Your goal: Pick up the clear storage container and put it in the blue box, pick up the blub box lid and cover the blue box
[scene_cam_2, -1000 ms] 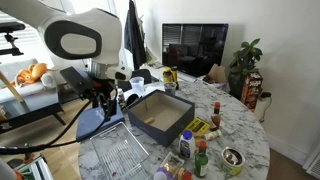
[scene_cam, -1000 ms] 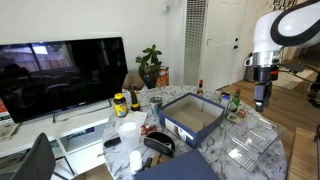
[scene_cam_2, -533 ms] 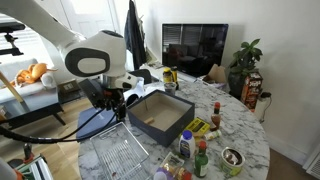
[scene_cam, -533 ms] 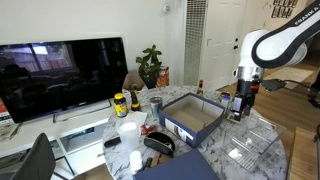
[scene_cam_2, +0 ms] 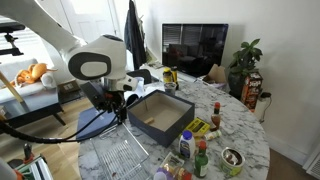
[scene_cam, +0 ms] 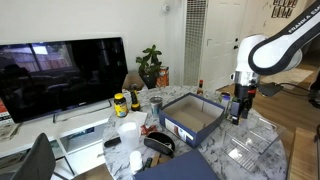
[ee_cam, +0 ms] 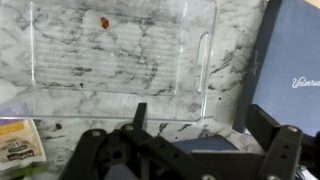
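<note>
Claw (ee_cam: 198, 118) closest to the wrist camera: its two dark fingers (ee_cam: 140, 115) stand wide apart with nothing between them, hanging over the marble table (ee_cam: 238, 25). Just beyond the fingertips lies the clear storage container (ee_cam: 120, 50), flat on the marble, with its ribbed floor showing through and a small red speck near its far edge. Beside it in the wrist view sits the navy lid (ee_cam: 292, 60), lying flat with white script across it (only part of the word can be read), near the container but apart from it.

In both exterior views the claw (scene_cam: 237, 112) (scene_cam_2: 115, 103) hangs above the table just beside the blue box (scene_cam: 193, 118) (scene_cam_2: 160, 117). The box stands upright with its top uncovered and its pale inside showing. The clear storage container (scene_cam_2: 120, 155) rests on the table outside the box, near one corner of it, and the navy lid (scene_cam_2: 92, 123) lies under the arm, at the box's side.

Bottles (scene_cam_2: 197, 150) stand on the marble beyond the box. Farther back are a dark television (scene_cam: 60, 75) and a potted plant (scene_cam: 150, 65)
</note>
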`<state>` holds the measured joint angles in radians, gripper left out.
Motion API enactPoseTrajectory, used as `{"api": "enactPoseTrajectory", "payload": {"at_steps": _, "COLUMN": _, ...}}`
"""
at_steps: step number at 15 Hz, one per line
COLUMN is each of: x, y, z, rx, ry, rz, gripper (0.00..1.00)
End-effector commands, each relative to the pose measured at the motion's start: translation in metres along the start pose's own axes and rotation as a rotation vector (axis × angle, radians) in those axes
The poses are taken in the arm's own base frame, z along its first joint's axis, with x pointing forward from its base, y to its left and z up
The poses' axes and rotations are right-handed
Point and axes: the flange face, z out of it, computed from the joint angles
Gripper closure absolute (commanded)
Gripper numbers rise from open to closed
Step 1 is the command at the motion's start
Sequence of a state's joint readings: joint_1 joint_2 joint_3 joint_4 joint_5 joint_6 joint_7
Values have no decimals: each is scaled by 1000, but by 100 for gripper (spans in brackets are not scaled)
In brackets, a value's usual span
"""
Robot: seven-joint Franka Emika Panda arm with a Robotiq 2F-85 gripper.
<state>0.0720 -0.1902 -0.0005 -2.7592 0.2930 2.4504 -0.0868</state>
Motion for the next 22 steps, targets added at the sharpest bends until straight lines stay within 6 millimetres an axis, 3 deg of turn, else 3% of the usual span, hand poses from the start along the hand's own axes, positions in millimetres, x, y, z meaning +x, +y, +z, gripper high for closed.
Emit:
{"api": "enactPoseTrajectory", "payload": {"at_steps": 1, "x": 6, "y": -5, "z": 43, "rx": -52, "ry": -24, "rz": -4, "gripper": 0}}
{"api": "enactPoseTrajectory", "payload": {"at_steps": 9, "x": 16, "y": -1, "z": 100, "rx": -118, "ry": -20, "rz": 44, "gripper": 0}}
{"api": "enactPoseTrajectory", "payload": {"at_steps": 10, "x": 17, "y": -1, "z": 104, "rx": -120, "ry": -23, "rz": 52, "gripper": 25}}
{"api": "enactPoseTrajectory", "payload": {"at_steps": 11, "x": 19, "y": -2, "z": 106, "rx": -122, "ry": -21, "rz": 62, "gripper": 26}}
{"api": "enactPoseTrajectory", "payload": {"at_steps": 16, "x": 24, "y": -4, "z": 112, "rx": -132, "ry": -2, "rz": 121, "gripper": 65}}
{"api": "enactPoseTrajectory", "payload": {"at_steps": 20, "x": 19, "y": -13, "z": 104, "rx": -157, "ry": -10, "rz": 178, "gripper": 96}}
{"api": "enactPoseTrajectory", "payload": {"at_steps": 22, "x": 17, "y": -18, "z": 99, "rx": -185, "ry": -6, "rz": 200, "gripper": 100}}
